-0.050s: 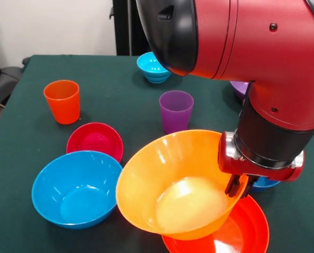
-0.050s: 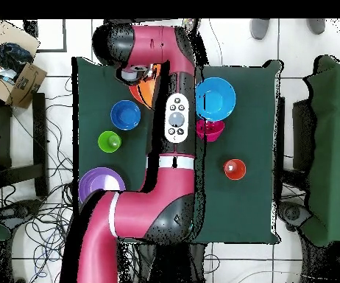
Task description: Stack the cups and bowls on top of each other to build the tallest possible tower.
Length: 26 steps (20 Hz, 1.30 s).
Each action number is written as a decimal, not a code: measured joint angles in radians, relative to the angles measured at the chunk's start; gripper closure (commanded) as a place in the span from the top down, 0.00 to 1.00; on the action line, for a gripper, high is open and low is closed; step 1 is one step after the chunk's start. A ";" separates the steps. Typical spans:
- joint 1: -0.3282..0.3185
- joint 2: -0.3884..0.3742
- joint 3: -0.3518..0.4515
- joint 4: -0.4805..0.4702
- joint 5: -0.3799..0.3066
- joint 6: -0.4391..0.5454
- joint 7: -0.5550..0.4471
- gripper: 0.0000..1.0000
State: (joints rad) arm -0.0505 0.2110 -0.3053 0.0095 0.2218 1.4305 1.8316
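Gripping the rim of the big yellow-orange bowl (image 1: 173,179) with the gripper (image 1: 237,187), fingers pinched over the right-hand edge in the front view. Holding that bowl tilted, mouth facing the camera, hanging just above the orange-red bowl (image 1: 241,232) sitting at the near edge of the worktop (image 1: 109,100). Overlapping it from above, can't tell if actually touching.

Sitting just left of the lifted one: the large sky-blue bowl (image 1: 75,188), upright, with the small magenta bowl (image 1: 95,141) right behind it, nearly touching. Standing upright further back left, well apart: the orange cup (image 1: 62,101). Standing near the middle, just behind the yellow-orange bowl: the purple cup (image 1: 176,110). Resting at the far side: the small cyan bowl (image 1: 153,67). Peeking out behind the arm on the right: a sliver of the purple bowl (image 1: 239,88).

Showing in the overhead view only: the lime green cup (image 2: 109,141) next to the dark blue bowl (image 2: 125,115), both beside the arm.

No tower anywhere, everything lying single.
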 measured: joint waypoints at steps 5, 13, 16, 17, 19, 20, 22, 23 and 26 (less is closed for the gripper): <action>-0.008 0.035 -0.124 -0.017 0.122 0.000 0.000 0.00; -0.046 0.105 -0.417 -0.048 0.407 -0.026 0.000 0.00; -0.066 0.125 -0.521 -0.051 0.513 -0.045 0.000 0.00; -0.079 0.136 -0.590 -0.051 0.583 -0.048 0.000 0.00; -0.090 0.145 -0.652 -0.051 0.648 -0.048 0.000 0.00; -0.093 0.147 -0.670 -0.051 0.667 -0.048 0.000 0.00; -0.106 0.155 -0.750 -0.051 0.750 -0.048 0.000 0.00; -0.109 0.156 -0.772 -0.052 0.773 -0.048 0.000 0.00; -0.125 0.163 -0.885 -0.052 0.893 -0.048 0.000 0.00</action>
State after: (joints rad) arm -0.1756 0.3736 -1.1902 -0.0426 1.1149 1.3825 1.8316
